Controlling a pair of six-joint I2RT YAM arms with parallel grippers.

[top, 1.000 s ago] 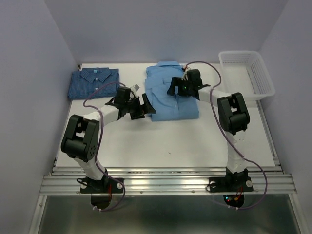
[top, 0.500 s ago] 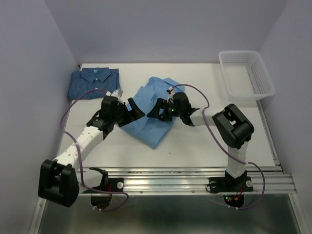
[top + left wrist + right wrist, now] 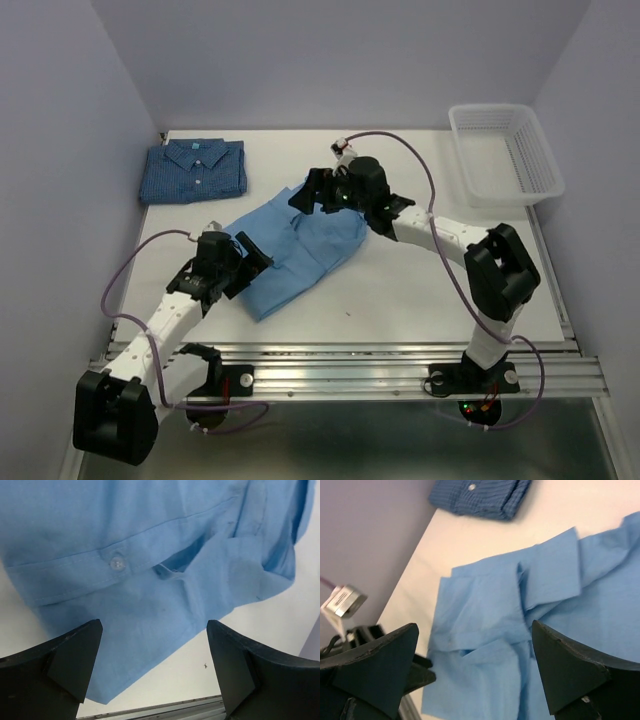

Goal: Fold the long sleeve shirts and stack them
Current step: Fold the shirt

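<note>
Both arms are over the plain light sky-blue button-up cloth shirt (image 3: 300, 250). It lies rumpled on the white table (image 3: 430, 290), with its long axis running on a slant from one set of jaws to the other.

The left gripper (image 3: 245, 262) sits at the near end of that line and the right gripper (image 3: 312, 190) at the far end, so each arm has its own end closest.

From the left wrist, the jaws are spread wide with nothing pinched between them. The cloth lies just ahead of and below the tips, a buttoned band with a small white button (image 3: 116, 562) straight in front, and the shirt's corner hangs between the fingers (image 3: 75, 655).

From the right wrist it is the same story: the jaws are wide apart and empty. Loose blue flaps are spread beneath them, sloping away toward the left arm.

The darker blue fine-checked shirt (image 3: 195, 170), already folded, sits well beyond the left jaws in the far corner, apart from the light one. By my read, any next pinch means dropping onto the cloth directly below each pair of tips.
</note>
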